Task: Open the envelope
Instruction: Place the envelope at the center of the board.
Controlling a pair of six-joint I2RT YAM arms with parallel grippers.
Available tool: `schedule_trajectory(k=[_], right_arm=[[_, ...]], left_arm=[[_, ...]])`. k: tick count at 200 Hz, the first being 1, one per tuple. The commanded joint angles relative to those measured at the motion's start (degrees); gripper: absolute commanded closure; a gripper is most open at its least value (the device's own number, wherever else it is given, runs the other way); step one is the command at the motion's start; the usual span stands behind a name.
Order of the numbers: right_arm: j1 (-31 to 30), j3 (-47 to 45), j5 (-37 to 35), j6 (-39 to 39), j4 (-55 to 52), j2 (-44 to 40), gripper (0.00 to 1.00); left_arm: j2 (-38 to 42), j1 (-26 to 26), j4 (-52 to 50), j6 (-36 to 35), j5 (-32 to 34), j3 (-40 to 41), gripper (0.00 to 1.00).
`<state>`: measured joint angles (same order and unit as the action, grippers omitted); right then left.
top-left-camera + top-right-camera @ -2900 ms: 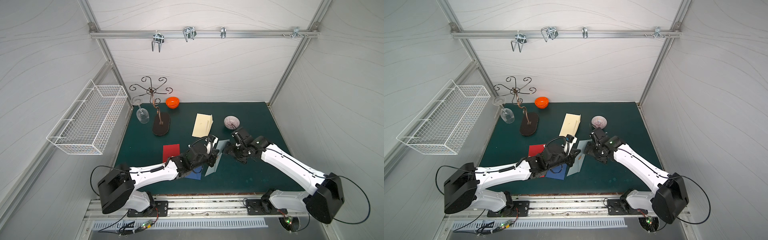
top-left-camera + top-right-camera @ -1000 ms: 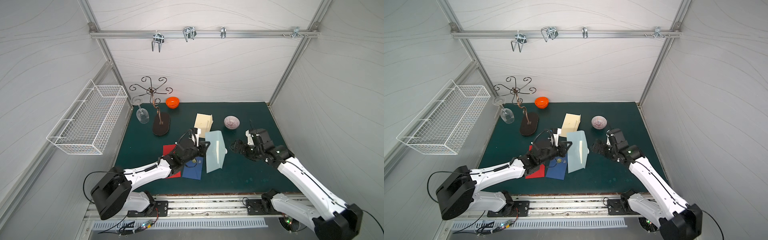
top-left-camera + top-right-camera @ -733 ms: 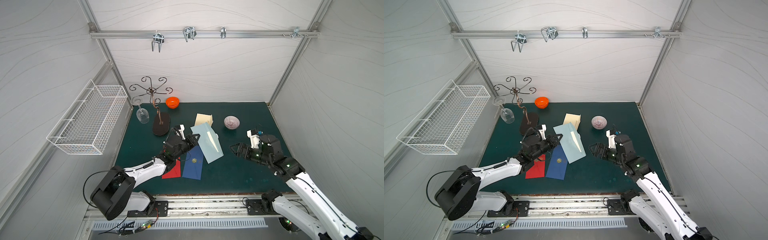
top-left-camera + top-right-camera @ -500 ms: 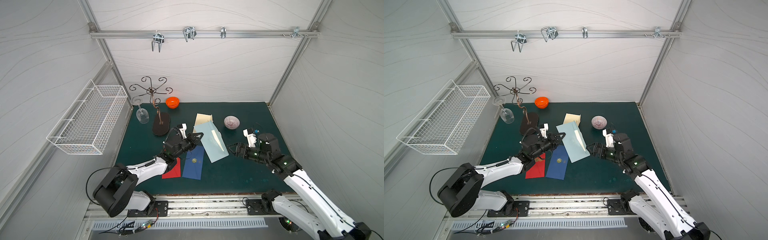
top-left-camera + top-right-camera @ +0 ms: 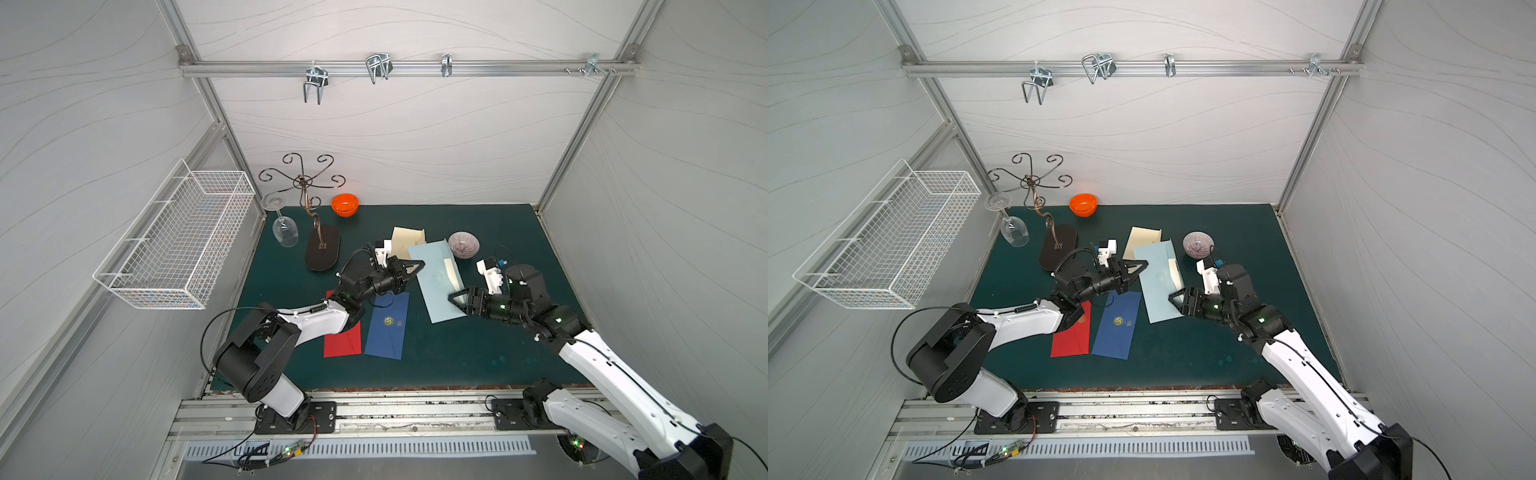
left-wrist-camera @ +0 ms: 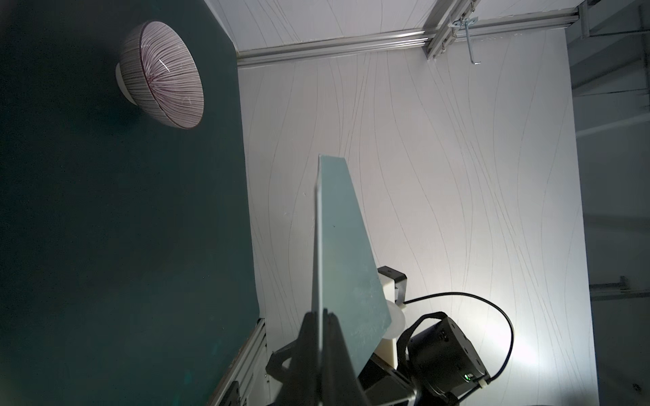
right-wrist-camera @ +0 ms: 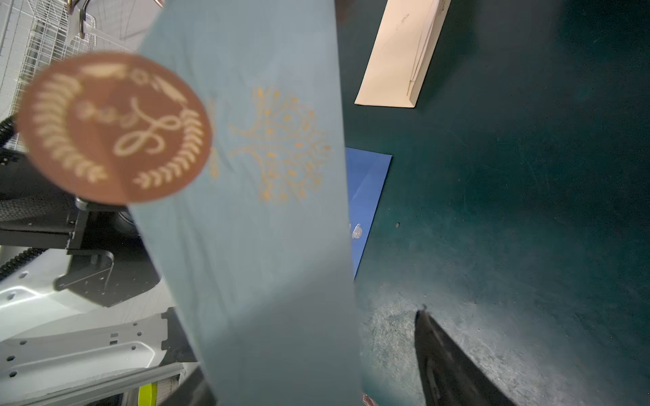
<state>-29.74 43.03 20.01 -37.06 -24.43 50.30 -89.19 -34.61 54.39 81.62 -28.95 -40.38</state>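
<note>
The light blue envelope (image 5: 436, 286) (image 5: 1158, 286) hangs in the air above the green mat, held by its left edge. My left gripper (image 5: 419, 266) (image 5: 1144, 264) (image 6: 322, 316) is shut on that edge, and the left wrist view shows the envelope (image 6: 344, 253) edge-on between the pressed fingers. My right gripper (image 5: 453, 298) (image 5: 1173, 298) (image 7: 309, 351) stands open around the envelope's near right part. One dark finger (image 7: 439, 351) is apart from the paper (image 7: 263, 228). A round brown seal (image 7: 112, 126) with gold print sticks out past the envelope's edge. A cream strip (image 5: 451, 272) shows on its top face.
A dark blue envelope (image 5: 386, 328) and a red one (image 5: 343, 340) lie flat on the mat under the left arm. A cream envelope (image 5: 409, 241) and a striped bowl (image 5: 463, 245) lie behind. An orange bowl (image 5: 345, 205), a metal stand (image 5: 320, 249) with a wine glass and a wire basket (image 5: 178, 241) are at the left.
The left gripper has lifted the light blue envelope off the mat and swung it rightward. The right arm has come back in and its jaws have narrowed around the envelope's near edge.
</note>
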Motion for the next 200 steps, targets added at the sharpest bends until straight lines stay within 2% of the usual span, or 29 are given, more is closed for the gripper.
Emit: schedule_trajectory(k=[1,32,77,160,189,200], right_arm=[[2.54,-1.38,1.78,-1.26,1.23,-0.79,0.36],[6.16,-2.91,7.08,-2.84,3.52,-0.47,0.48],[8.03,-3.82,10.58,-4.05,5.67,-0.86,0.60],[9.12,-4.44,11.56,-4.44,6.33,-2.40,0.80],[9.21,-4.71,11.53,-4.38,6.32,-2.93,0.88],[9.19,-4.75,11.48,-4.14,6.29,-3.16,0.91]], left_arm=[[1.09,0.16,5.10,1.14,-2.12,-2.07,1.00],[2.42,0.16,2.20,-1.79,-1.99,-2.24,1.00],[2.26,0.17,2.15,-1.82,-1.81,-2.16,1.00],[2.46,0.16,0.20,-2.52,-1.02,-1.79,1.00],[2.53,0.19,-0.65,-2.96,-1.05,-1.72,0.93],[2.61,0.19,-1.22,-3.21,-0.95,-1.81,0.88]])
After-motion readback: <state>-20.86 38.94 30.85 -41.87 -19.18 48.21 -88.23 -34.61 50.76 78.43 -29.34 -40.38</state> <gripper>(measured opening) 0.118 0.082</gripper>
